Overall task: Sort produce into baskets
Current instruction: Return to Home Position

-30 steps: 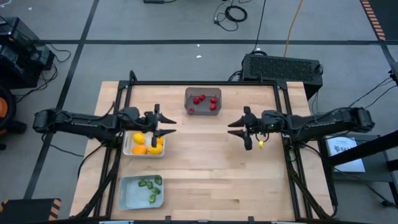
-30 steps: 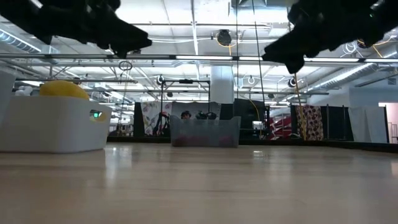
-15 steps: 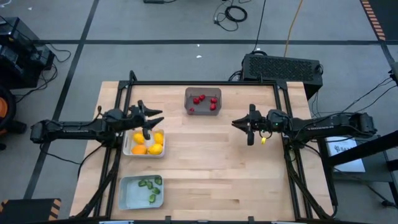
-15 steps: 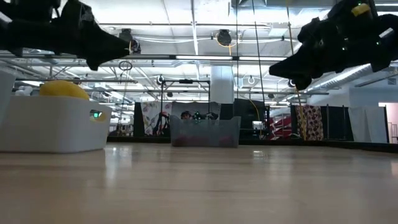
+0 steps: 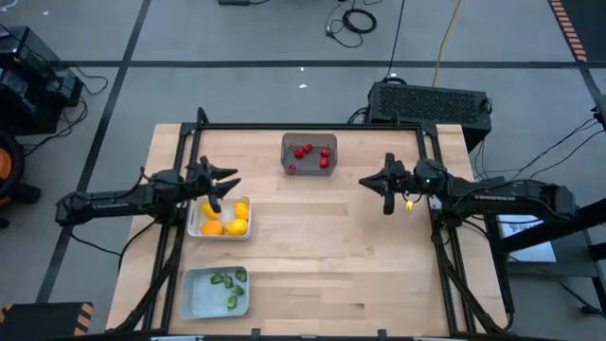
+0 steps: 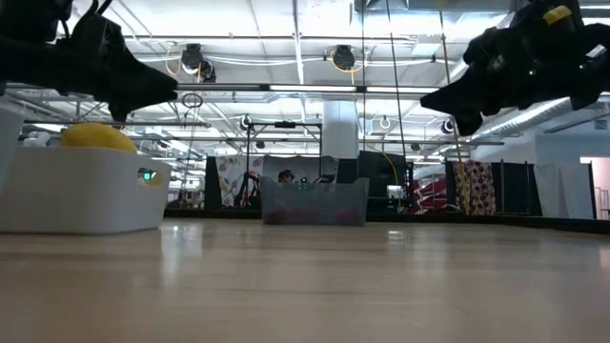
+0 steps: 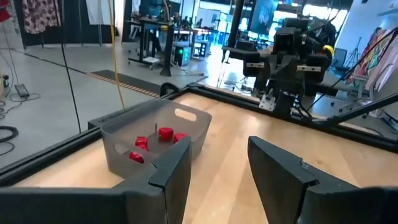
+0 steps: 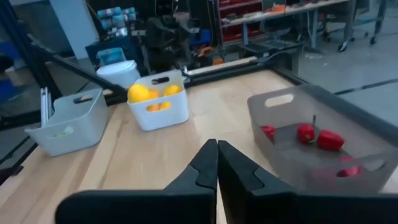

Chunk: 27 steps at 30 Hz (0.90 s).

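Observation:
Three baskets stand on the wooden table. The dark grey bin (image 5: 309,154) at the far middle holds red pieces (image 7: 164,133). The white tray (image 5: 195,225) at the left holds yellow-orange rounds (image 5: 224,220). The light grey-blue tray (image 5: 197,296) at the near left holds green pieces (image 5: 227,280). My left gripper (image 5: 230,187) hangs open and empty above the white tray's far edge. My right gripper (image 5: 365,181) hangs shut and empty above the bare table right of the dark bin; its shut fingers show in the right wrist view (image 8: 216,163).
A black frame (image 5: 312,127) runs around the table's far and side edges. A large black box (image 5: 431,102) stands beyond the far right corner. Bare wood (image 5: 331,256) lies across the middle and near right of the table.
My left gripper has drawn back toward the table's left edge, still open. My right gripper has drawn back toward the right edge and a little toward the far edge, and it has shut. The baskets and produce have stayed put.

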Tool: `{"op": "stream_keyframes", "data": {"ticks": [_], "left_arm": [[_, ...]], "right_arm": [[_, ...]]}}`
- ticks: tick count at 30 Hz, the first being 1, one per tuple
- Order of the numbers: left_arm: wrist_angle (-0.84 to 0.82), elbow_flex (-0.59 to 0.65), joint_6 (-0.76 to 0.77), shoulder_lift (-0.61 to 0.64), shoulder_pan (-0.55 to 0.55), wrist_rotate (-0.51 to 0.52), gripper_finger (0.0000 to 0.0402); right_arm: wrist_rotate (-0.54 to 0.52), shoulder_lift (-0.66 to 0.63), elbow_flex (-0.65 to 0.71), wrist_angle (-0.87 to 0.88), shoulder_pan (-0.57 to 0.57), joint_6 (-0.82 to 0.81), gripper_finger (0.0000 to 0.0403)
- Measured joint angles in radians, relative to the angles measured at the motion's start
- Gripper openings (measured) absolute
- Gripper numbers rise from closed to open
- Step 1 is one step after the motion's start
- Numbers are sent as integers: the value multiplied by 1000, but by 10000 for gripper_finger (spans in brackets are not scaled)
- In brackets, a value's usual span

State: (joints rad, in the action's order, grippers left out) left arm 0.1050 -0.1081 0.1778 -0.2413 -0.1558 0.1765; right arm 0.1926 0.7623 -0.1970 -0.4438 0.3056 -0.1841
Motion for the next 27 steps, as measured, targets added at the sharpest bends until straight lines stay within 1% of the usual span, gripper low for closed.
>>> {"op": "stream_keyframes", "data": {"ticks": [7,10,13,17,20,24,27], "left_arm": [[-34,0,30,18,0,-12,166],[-37,0,51,18,1,-38,166],[-46,0,54,20,1,-85,166],[-51,0,59,22,1,-92,166],[-51,0,53,22,1,-69,166],[-40,0,24,22,1,-33,166],[-30,0,17,22,1,16,166]], "right_arm": [[-3,-10,0,-17,-18,4,0],[-8,-10,1,-23,-39,11,0],[-11,-32,41,-48,-44,22,0],[-34,-126,125,-73,-18,-15,0],[-35,-209,184,-62,5,-41,0],[-37,-301,181,50,24,-64,0],[-50,-351,181,146,23,-65,0]]}}
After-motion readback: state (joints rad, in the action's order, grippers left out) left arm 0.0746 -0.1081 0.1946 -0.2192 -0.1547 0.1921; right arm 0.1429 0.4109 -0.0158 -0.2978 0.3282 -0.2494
